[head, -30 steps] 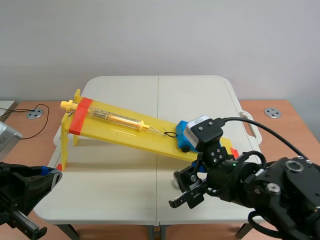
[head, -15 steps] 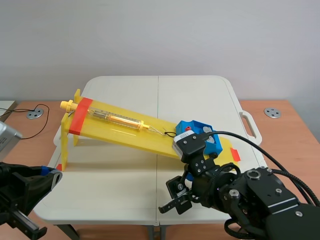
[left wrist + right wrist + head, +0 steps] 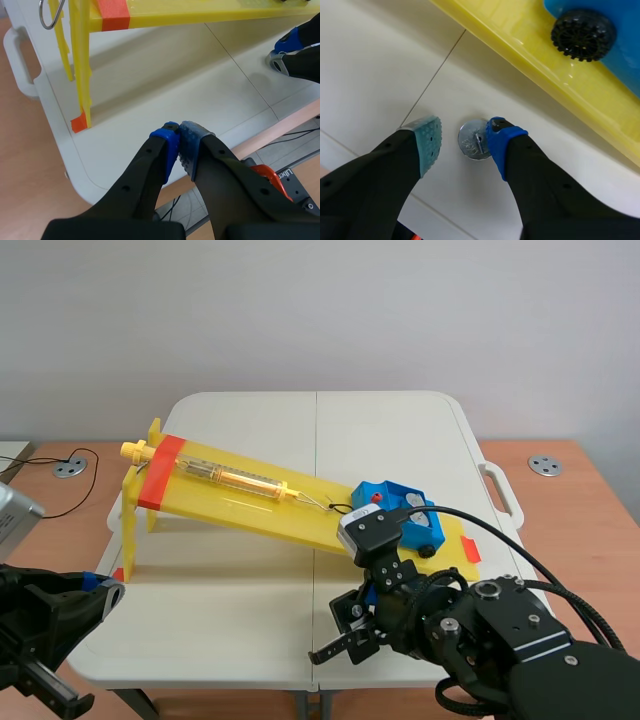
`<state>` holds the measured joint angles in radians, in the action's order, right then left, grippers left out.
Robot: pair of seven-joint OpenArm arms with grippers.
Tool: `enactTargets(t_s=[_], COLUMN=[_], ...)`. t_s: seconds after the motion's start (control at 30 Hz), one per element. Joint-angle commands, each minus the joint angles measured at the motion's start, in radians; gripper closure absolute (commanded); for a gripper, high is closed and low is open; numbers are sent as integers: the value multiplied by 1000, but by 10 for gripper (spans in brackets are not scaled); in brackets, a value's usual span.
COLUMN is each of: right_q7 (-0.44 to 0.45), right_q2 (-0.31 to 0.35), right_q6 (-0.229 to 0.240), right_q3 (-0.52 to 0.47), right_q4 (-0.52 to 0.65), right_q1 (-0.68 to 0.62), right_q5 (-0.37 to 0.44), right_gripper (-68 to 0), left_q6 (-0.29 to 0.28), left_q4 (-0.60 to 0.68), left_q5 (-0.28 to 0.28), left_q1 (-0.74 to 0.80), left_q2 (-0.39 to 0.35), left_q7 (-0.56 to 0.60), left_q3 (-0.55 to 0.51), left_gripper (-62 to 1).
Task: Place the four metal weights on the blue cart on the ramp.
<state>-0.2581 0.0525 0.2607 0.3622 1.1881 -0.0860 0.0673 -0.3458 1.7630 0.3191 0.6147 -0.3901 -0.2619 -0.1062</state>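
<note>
One round metal weight (image 3: 471,142) lies flat on the white table beside the yellow ramp (image 3: 530,55). My right gripper (image 3: 465,136) is open just above it, fingers astride, the blue pad almost touching its rim. The blue cart (image 3: 395,508) sits at the ramp's (image 3: 250,502) low end; its black wheel (image 3: 583,34) shows ahead of the right gripper. In the scene view the right arm (image 3: 480,640) hides the weight. My left gripper (image 3: 179,141) is shut on nothing, well above the table's near left corner.
A yellow tube-shaped scale (image 3: 235,477) lies along the ramp, hooked to the cart. The ramp's high end stands on yellow legs (image 3: 80,65) with orange tape. The table's near edge (image 3: 125,190) is under the left gripper. The right arm's fingers (image 3: 290,47) show ahead of the left gripper.
The right arm has swung left and toward the near edge, uncovering the blue cart, and its gripper has come lower. The left arm has not moved.
</note>
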Motion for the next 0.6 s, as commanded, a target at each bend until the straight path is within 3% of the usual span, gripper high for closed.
enactTargets(t_s=[0.0, 0.23, 0.4, 0.57], right_q7=[114, 76, 42, -16], right_q2=[-11, -7, 15, 87], right_q6=[-37, -67, -62, -51], right_q3=[12, 12, 9, -19], right_q4=[51, 49, 105, 308], right_q1=[81, 81, 69, -8], right_q5=[22, 22, 47, 129], right_gripper=[-179, -11, -7, -7], left_q6=[-43, -43, -43, -43], left_q4=[61, 61, 61, 61], left_q5=[62, 62, 62, 62], left_q1=[-17, -17, -17, -19], left_q2=[7, 7, 7, 7], left_q7=[86, 86, 86, 86], left_q3=[-16, -16, -16, -16], left_gripper=[-30, -30, -30, -30])
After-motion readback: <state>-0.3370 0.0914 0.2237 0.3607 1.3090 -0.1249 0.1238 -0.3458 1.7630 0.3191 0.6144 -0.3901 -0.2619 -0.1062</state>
